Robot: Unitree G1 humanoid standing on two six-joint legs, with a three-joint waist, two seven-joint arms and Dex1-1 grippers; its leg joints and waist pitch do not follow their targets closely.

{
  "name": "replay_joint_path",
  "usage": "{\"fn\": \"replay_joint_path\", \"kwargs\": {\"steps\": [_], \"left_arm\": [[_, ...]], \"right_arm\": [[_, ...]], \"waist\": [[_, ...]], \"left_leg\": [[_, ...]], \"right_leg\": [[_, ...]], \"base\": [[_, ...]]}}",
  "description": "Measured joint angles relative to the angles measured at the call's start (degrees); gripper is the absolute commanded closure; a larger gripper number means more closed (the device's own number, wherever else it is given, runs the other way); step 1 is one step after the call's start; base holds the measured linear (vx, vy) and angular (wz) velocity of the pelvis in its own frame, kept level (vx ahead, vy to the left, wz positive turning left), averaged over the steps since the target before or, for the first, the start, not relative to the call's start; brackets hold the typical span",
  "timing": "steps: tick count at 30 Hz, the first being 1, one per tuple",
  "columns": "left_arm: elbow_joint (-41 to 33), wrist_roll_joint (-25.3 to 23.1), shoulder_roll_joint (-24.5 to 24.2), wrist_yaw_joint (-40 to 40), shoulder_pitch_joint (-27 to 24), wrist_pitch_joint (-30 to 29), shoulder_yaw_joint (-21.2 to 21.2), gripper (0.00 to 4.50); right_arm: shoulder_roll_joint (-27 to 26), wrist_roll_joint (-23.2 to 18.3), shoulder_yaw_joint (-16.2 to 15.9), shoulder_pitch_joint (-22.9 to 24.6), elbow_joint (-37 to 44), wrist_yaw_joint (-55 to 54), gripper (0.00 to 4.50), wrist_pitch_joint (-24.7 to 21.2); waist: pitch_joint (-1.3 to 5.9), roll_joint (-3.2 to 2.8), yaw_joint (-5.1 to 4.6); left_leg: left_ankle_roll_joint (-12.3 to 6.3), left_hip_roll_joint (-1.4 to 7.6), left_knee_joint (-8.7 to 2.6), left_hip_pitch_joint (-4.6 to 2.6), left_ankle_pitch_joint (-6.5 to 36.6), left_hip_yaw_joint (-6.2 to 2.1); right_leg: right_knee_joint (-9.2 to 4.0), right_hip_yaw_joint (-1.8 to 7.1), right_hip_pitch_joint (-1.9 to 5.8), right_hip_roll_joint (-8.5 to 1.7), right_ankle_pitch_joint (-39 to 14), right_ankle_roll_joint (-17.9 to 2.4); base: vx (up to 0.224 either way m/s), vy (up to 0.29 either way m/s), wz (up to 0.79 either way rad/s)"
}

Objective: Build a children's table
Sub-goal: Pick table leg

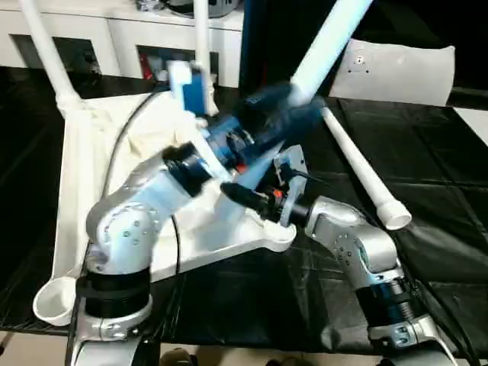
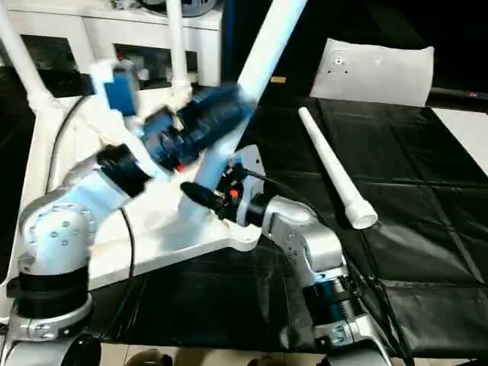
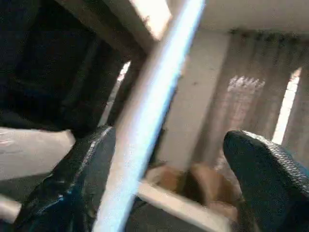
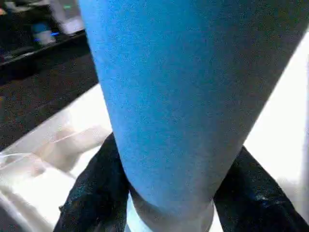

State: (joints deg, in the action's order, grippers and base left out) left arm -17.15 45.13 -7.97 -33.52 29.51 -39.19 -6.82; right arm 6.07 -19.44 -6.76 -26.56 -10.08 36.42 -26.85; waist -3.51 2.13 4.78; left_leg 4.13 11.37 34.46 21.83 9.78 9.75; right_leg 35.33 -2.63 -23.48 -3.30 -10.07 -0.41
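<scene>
The children's table top [image 1: 70, 198] lies upside down on the black cover, ribbed side up. Two white legs [image 1: 46, 46] [image 1: 200, 38] stand in its far corners. A third leg [image 1: 335, 38] leans steeply over the near right corner socket [image 1: 278, 232]. My right gripper [image 4: 166, 183] is shut on this leg just above its foot, one finger on each side. Higher up, my left gripper [image 3: 169, 140] is open around the same leg, with a gap beside one finger [image 3: 260, 164]. Another leg [image 1: 366, 171] lies loose to the right.
A white cabinet [image 1: 114, 30] with shelves runs along the back. A white flat panel [image 1: 396, 69] rests at the back right. The black-covered work surface [image 1: 427, 252] stretches to the right, and the table top's near left socket [image 1: 53, 301] is near its front edge.
</scene>
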Motion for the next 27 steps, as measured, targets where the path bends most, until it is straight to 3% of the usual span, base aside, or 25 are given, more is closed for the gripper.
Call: {"fn": "replay_joint_path", "kwargs": {"steps": [3,7,9,14,15,19,27], "left_arm": [[-0.52,-4.18,-4.83,-0.13,-3.14,0.13,0.58,0.21],[-1.93,-12.02,-13.72,-1.38,-9.22,-0.50,7.66,0.21],[-2.10,-14.66,-15.35,-1.49,-10.68,-0.50,10.97,0.21],[-2.06,-20.44,-18.26,-1.92,-13.11,-0.31,18.78,0.21],[-1.61,-21.62,-18.72,-1.92,-13.46,-0.27,19.96,0.50],[1.73,-27.02,-19.94,-1.72,-14.27,1.48,25.03,0.63],[5.85,-30.35,-20.51,-1.96,-15.02,3.17,28.17,1.43]], "right_arm": [[2.08,1.89,0.98,0.12,0.01,-2.29,2.59,0.33],[4.99,4.26,2.01,2.44,2.39,-4.21,2.59,0.68],[5.39,4.76,1.96,3.31,3.45,-4.83,2.59,0.66],[5.24,5.45,1.82,6.42,7.58,-6.65,2.59,0.64],[5.11,5.52,1.83,6.67,7.87,-7.21,2.59,0.65],[4.62,6.13,1.83,8.17,9.92,-9.13,2.59,0.72],[4.37,6.11,1.36,10.86,13.54,-9.02,2.59,0.60]], "waist": [[0.00,0.00,-0.14],[0.00,0.01,0.10],[0.00,0.00,0.07],[0.00,-0.01,-0.12],[0.00,-0.02,-0.28],[-0.02,-0.29,-0.89],[-0.03,-0.46,-1.78]], "left_leg": [[0.00,0.00,0.00,0.00,0.00,0.00],[0.00,0.00,0.00,0.01,0.00,0.01],[0.00,-0.01,0.00,0.05,0.00,0.01],[0.01,-0.01,-0.02,-0.13,0.00,0.03],[0.01,-0.01,-0.02,-0.17,0.00,0.03],[0.01,-0.05,-0.02,-0.27,0.00,0.02],[0.01,-0.05,-0.05,-0.44,0.01,0.02]], "right_leg": [[0.00,0.00,0.00,0.00,-0.01,0.06],[-0.03,0.04,0.01,0.00,-0.07,0.17],[-0.03,0.04,-0.01,0.00,-0.06,0.16],[0.06,0.07,0.04,0.01,-0.06,0.17],[0.07,0.10,0.04,0.01,-0.06,0.17],[0.02,0.16,0.12,0.01,-0.05,0.21],[0.02,0.15,0.23,0.02,-0.05,0.21]], "base": [[0.000,0.000,0.00],[0.000,0.000,0.00],[0.000,0.000,0.00],[0.000,0.000,0.00],[0.000,0.000,0.00],[0.000,0.000,0.00],[0.000,0.000,0.00]]}}
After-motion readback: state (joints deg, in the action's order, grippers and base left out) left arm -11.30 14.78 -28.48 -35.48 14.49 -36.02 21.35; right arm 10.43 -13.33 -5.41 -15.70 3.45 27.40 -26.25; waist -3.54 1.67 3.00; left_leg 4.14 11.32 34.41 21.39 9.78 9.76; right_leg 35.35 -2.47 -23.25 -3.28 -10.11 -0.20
